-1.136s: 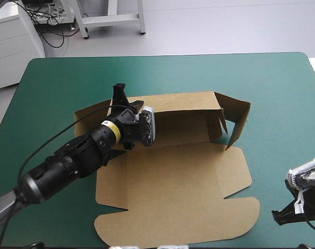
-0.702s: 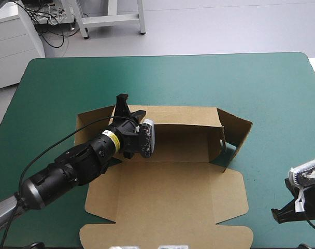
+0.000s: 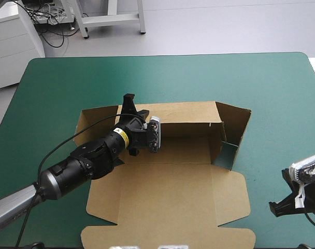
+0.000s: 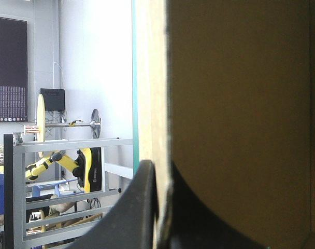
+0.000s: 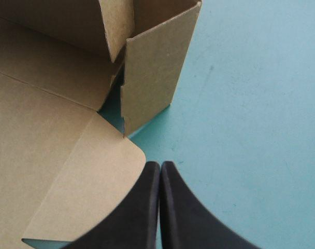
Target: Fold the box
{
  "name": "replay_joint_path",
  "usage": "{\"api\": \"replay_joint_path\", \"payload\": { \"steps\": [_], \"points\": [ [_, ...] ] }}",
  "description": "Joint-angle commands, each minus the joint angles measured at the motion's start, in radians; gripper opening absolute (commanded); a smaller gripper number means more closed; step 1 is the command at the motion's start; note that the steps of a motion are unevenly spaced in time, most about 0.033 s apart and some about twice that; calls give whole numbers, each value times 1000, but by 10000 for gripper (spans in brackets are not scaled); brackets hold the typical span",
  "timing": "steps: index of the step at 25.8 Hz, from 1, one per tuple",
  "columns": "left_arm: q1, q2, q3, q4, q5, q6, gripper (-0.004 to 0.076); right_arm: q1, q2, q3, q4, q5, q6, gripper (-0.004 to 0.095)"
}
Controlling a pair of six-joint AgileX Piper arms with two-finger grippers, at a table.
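The brown box (image 3: pixel 173 181) lies as a cut sheet on the teal-green cover, its wide lid panel flat toward the near edge. Its long back wall (image 3: pixel 183 111) stands raised, and the right end flap (image 3: pixel 235 129) stands upright at an angle. My left gripper (image 3: pixel 133 106) is shut on the back wall's top edge near its left end; in the left wrist view the board (image 4: pixel 235 104) runs between the black fingers (image 4: pixel 139 207). My right gripper (image 3: pixel 277 207) sits shut near the table's right front corner, apart from the box, with the end flap (image 5: pixel 152 78) ahead of it.
Bare teal-green cover (image 3: pixel 162 78) stretches beyond the box toward the far edge and to its right (image 3: pixel 282 119). A white cabinet (image 3: pixel 12 41) stands off the table's far left corner.
My left gripper has moved right and down with the back wall, which now stands more upright. The sheet shifted and the right end flap swung. The right gripper barely moved.
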Motion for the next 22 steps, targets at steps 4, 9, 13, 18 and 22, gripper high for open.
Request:
{"api": "replay_joint_path", "payload": {
  "steps": [4, 9, 13, 18, 22],
  "points": [
    [-5, -4, 19, 15, 0, -15, -32, -4, 19, -34, -30, -147, 33, 141],
    [-5, -4, 34, 28, 4, -53, -32, -4, 56, -80, -78, -149, 105, 421],
    [-5, -4, 34, 146, 0, -154, -32, -4, 145, -204, -140, -149, 142, 661],
    [-5, -4, 34, 165, 1, -171, -32, -4, 279, -362, -263, -96, 223, 663],
    [-5, -4, 34, 157, 3, -204, -32, -4, 401, -507, -343, -86, 258, 663]
  ]
}}
